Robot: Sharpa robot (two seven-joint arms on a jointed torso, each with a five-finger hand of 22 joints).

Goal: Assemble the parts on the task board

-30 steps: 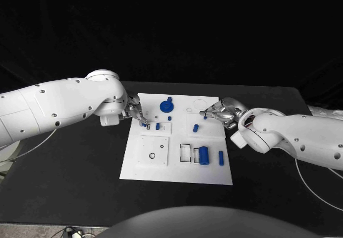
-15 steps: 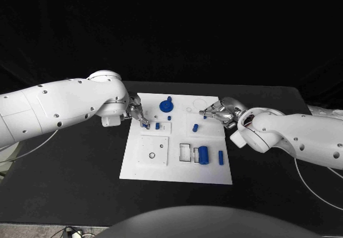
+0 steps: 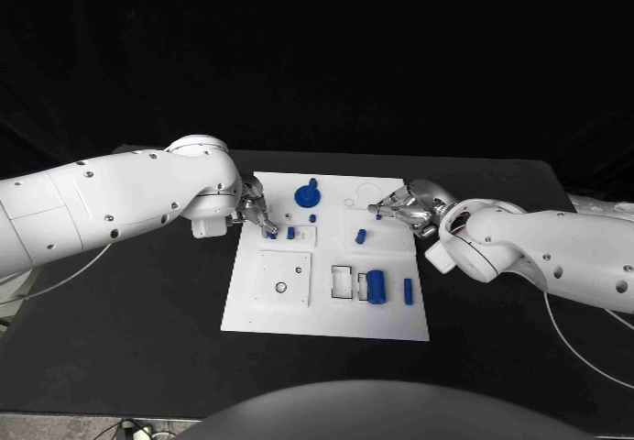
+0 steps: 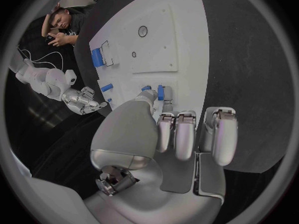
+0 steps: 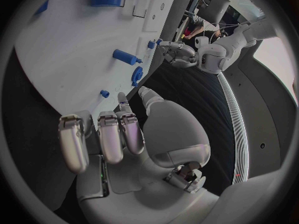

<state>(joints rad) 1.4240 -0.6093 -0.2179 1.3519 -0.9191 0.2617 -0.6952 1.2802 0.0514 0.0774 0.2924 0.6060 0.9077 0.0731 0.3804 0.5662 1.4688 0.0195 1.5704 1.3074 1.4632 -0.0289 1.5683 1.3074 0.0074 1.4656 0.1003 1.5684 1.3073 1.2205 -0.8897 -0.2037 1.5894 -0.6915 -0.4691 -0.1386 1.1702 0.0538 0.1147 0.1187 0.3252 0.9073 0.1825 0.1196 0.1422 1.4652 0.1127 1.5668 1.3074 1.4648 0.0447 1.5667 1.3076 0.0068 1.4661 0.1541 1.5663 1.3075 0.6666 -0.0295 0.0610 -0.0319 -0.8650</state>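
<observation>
Left hand (image 3: pixel 254 213) sits at the left edge of the task board (image 3: pixel 284 316), fingertips down at a small blue peg (image 3: pixel 271 234) by the square plate; whether it actually pinches the peg, cannot tell. In the left wrist view its other fingers (image 4: pixel 176 134) are curled in side by side. Right hand (image 3: pixel 403 205) hovers over the board's upper right area, fingers curled together, nothing visibly held. Board lies mid desk (image 3: pixel 132 330). On it: blue gear (image 3: pixel 307 195) near the top, short blue pin (image 3: pixel 361 236) in the middle, blue cylinder (image 3: pixel 377 286) in a slot at lower right, slim blue bar (image 3: pixel 409 291) just beside it.
</observation>
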